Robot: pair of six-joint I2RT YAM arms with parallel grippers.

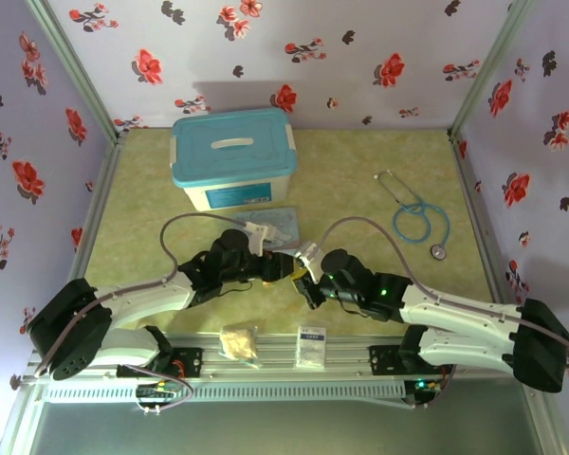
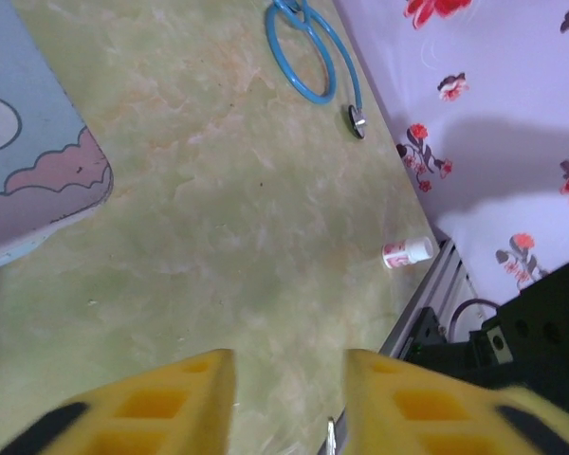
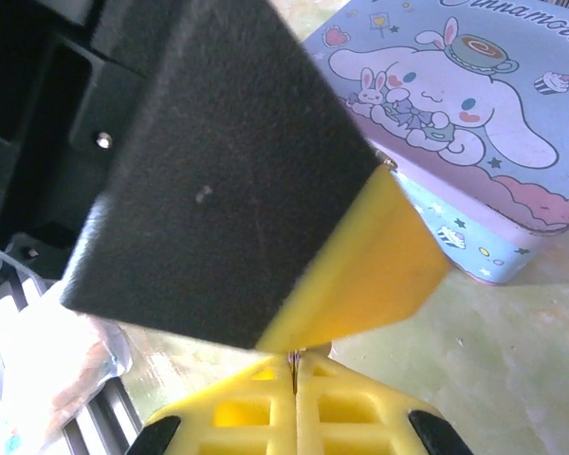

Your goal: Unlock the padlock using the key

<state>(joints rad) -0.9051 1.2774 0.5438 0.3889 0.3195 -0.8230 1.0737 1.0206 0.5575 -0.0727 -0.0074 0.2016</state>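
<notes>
Right gripper (image 3: 294,360) is squeezing shut; left gripper (image 2: 289,370) is gaping; light, slippery key is probably needing pinching by its head.

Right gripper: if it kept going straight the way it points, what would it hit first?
Most likely a finger of the left gripper, just ahead of the shut right gripper. Depth is unclear; the cartoon tin lies beyond.

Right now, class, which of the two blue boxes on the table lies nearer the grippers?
The flat cartoon tin, just beyond the left gripper; the taller teal-lidded storage box stands behind it by the back wall.
</notes>
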